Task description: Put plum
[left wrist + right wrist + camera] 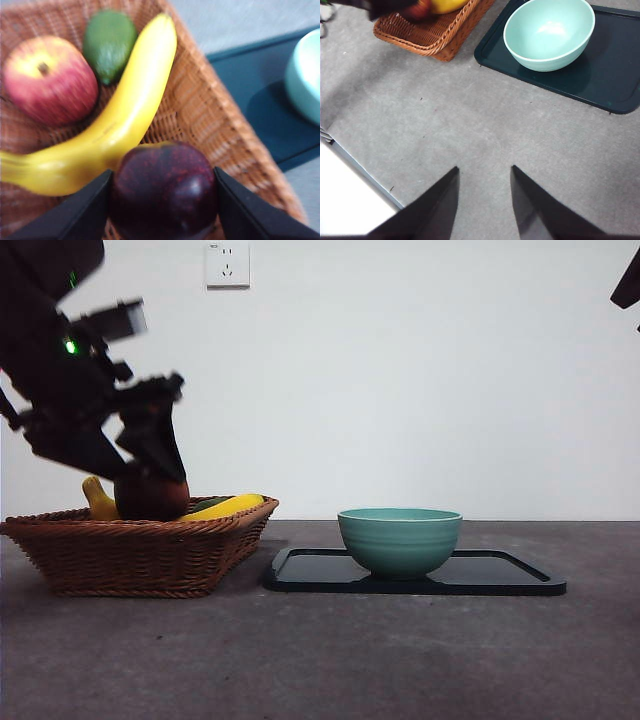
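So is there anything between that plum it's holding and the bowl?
The left gripper is shut on the plum above the basket. On the way to the bowl only the basket's rim rises, and the plum looks level with it or higher. The bowl is open on the tray. Nothing else visible intervenes.

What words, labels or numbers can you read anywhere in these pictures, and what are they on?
None can be read.
Wall socket: a tiny mark at its top corner, too small to read.
Banana: a faint dark mark on the skin, too blurred to read.
Plum, apple, avocado, basket, bowl, tray: no text.
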Controlling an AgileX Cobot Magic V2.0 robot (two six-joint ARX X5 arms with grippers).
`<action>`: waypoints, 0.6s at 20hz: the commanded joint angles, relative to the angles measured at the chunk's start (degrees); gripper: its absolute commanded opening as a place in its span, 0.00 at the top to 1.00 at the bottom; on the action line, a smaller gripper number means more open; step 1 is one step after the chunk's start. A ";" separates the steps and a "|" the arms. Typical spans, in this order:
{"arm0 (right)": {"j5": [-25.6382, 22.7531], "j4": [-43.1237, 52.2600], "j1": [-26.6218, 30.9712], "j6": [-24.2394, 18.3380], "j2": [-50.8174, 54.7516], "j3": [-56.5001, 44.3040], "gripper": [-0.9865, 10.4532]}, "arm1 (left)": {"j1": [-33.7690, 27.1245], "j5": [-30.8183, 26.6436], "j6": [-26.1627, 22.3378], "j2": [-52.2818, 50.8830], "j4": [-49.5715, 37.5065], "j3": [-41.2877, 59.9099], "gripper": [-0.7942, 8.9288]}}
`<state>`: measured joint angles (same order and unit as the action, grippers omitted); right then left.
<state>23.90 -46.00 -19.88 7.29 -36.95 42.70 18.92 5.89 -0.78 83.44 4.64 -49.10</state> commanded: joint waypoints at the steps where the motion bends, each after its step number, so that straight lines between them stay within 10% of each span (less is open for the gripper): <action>1: 0.09 0.50 -0.31 -0.66 -0.33 0.31 0.77 | -0.33 -0.09 -0.92 3.63 -2.56 -0.55 0.67; 12: 0.09 0.52 -0.31 -0.63 -0.33 0.31 0.77 | -0.63 -0.09 -4.52 9.05 -4.55 -0.55 0.66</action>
<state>23.90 -46.00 -19.88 7.29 -36.95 42.70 18.13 5.91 -4.23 91.18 0.45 -49.10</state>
